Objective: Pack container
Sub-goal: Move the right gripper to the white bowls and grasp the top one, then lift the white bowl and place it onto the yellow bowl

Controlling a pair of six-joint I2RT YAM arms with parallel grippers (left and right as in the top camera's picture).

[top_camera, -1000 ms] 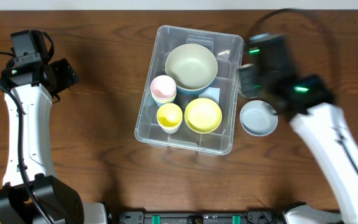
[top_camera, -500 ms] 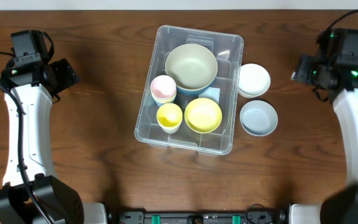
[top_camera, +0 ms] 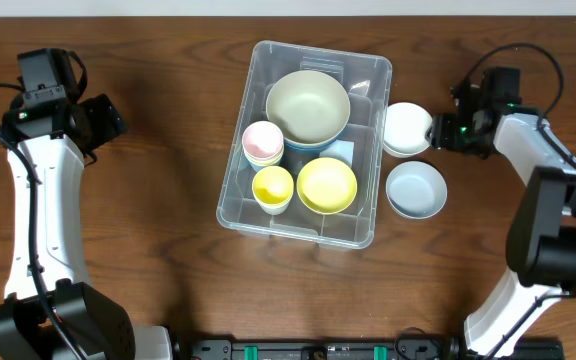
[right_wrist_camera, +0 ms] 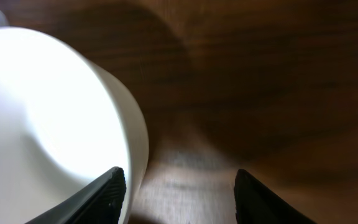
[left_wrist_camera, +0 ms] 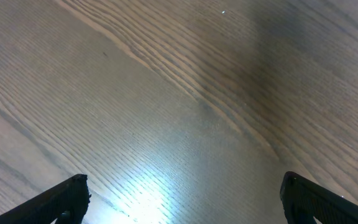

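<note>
The right gripper has swung back in from the right edge of the worktop, where it stood half a second ago. It now sits low beside the white bowl, on the side facing that edge. A second ago the same arm was over this spot, so the bowl looks freshly visited but not yet packed.

In the right wrist view the jaws are apart. The white bowl fills the left of that picture, its rim edge reaching just past the left finger, with bare wood showing between that edge and the right finger. Whether the finger touches the bowl I cannot tell (the view is close and soft).

The container stands in the middle of the worktop, a little toward the far edge, and has not shifted. It holds a large pale green bowl, a pink cup, a yellow cup and a yellow bowl. The white bowl lies just outside its right wall, and a grey-blue bowl lies beside that, nearer the front edge.

The left gripper has not moved from the far left corner. Its wrist view shows the jaws wide apart over bare wood.

I judge that packing is well along. Two bowls are left outside, and the return suggests a rim grasp on the white one comes next.
</note>
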